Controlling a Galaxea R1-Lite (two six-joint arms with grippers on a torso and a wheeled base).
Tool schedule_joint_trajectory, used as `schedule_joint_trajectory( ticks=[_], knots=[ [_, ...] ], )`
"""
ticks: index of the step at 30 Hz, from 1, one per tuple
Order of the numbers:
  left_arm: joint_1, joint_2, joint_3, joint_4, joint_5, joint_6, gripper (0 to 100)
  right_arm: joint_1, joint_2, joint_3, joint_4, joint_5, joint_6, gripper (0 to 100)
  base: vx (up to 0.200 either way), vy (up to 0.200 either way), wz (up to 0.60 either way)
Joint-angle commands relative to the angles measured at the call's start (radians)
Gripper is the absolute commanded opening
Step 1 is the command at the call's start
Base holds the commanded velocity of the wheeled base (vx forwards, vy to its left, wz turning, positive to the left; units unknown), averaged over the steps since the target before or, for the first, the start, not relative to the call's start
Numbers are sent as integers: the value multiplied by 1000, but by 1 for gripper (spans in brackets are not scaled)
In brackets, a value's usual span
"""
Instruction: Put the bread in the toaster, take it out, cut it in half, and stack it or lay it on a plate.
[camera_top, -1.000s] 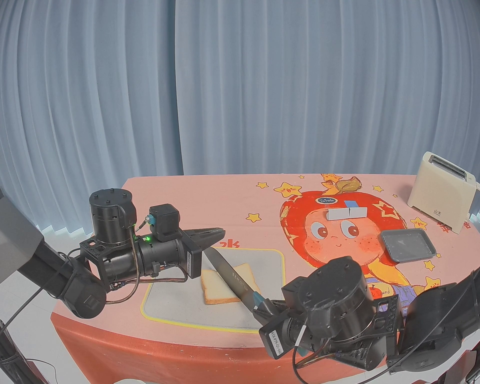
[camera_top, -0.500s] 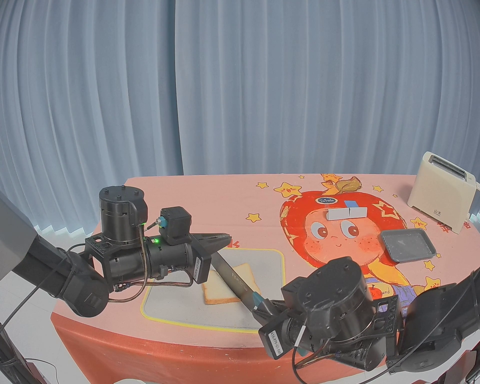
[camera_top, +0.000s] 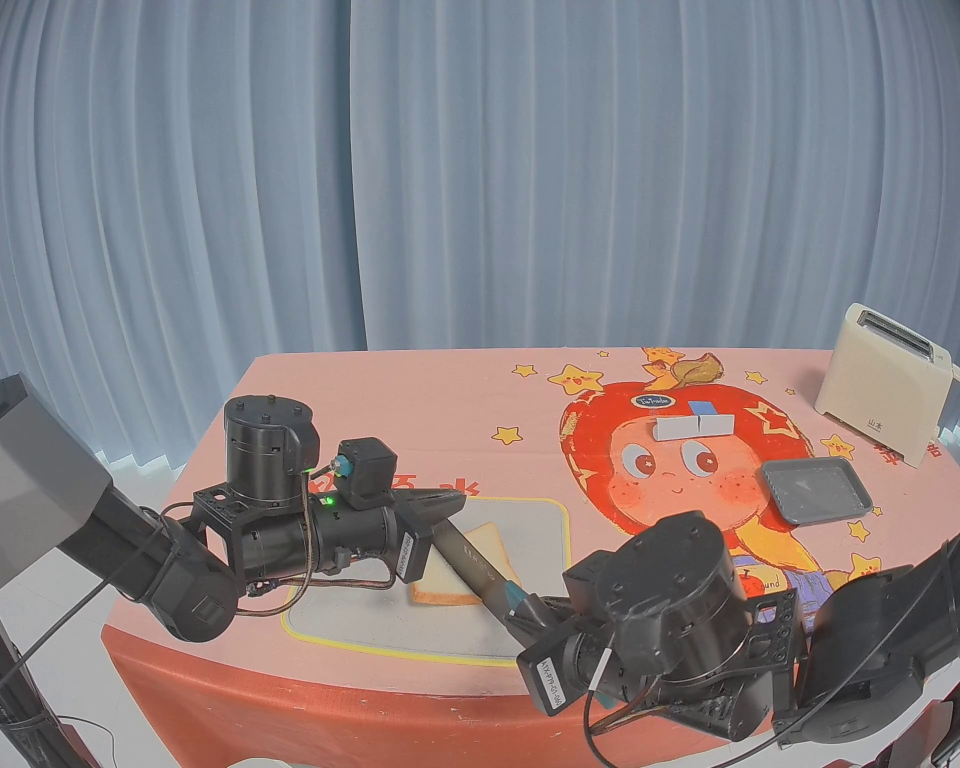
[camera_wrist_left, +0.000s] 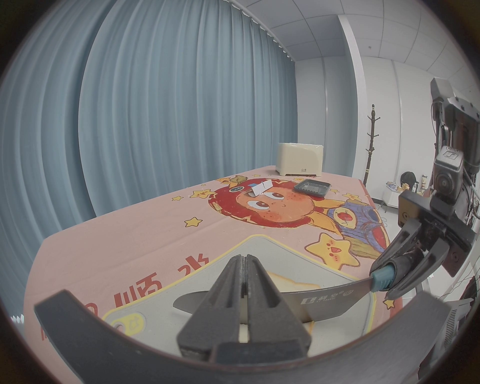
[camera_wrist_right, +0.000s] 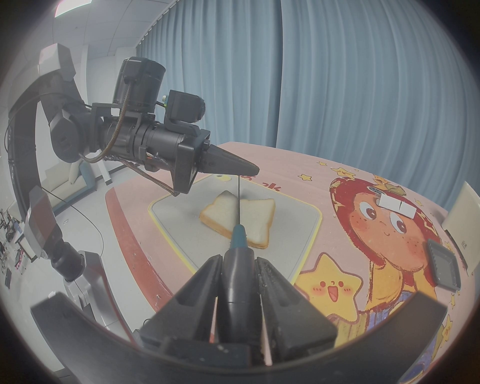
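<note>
Over the bread (camera_top: 497, 551): knife (camera_top: 466, 561), in right tool

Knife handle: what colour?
The knife handle is black with a teal collar, best seen in the left wrist view.

The counter (camera_top: 400, 400) is covered in a pink print of a cartoon girl and stars. A grey cutting mat (camera_top: 400, 625) with a yellow border lies at its front left. A cream toaster (camera_top: 885, 380) stands at the far right. A dark tray (camera_top: 815, 490) lies near it, and small white blocks (camera_top: 693, 427) sit on the girl's forehead.
</note>
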Motion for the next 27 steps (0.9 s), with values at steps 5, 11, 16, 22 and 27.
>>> schedule_joint_trajectory(
  ticks=[5,11,16,22,27],
  knots=[
    [3,16,3,2,3,-1,0,-5,-13,1,0,0,-3,0,0,0,0],
    [2,12,1,0,3,-1,0,-4,-2,4,9,0,-5,0,0,0,0],
    [-1,-1,-6,2,3,-4,0,-2,1,7,15,0,-5,0,0,0,0],
    [0,2,-3,2,3,-4,0,-4,-5,4,2,-2,-3,0,0,0,0],
    [3,13,4,-1,3,-5,0,-2,-13,-7,-1,0,-2,0,0,0,0]
  ],
)
